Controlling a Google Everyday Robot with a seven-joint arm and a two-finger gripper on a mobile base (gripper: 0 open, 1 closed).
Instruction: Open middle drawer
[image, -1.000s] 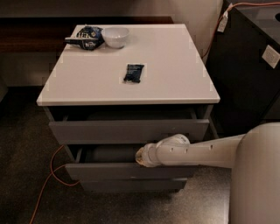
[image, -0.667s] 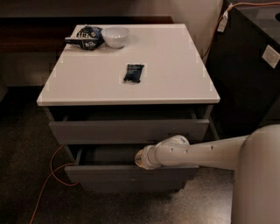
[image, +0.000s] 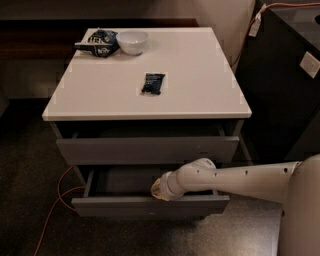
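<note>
A grey cabinet with a white top (image: 195, 75) stands in the camera view. Its middle drawer (image: 115, 206) is pulled out well past the drawer above, and its dark inside (image: 125, 180) shows. My white arm (image: 235, 177) reaches in from the right. My gripper (image: 158, 190) is at the top edge of the middle drawer's front panel, near its centre, and its tip is hooked over that edge. The top drawer (image: 145, 149) stands slightly out from the cabinet.
On the white top lie a white bowl (image: 132, 42), a chip bag (image: 99, 43) and a small dark packet (image: 152, 83). A black cabinet (image: 285, 90) stands close on the right. An orange cable (image: 57, 195) runs over the dark floor at the left.
The middle drawer has slid a little further out toward the camera, and my gripper has moved with its front panel. The things on top have not moved.
</note>
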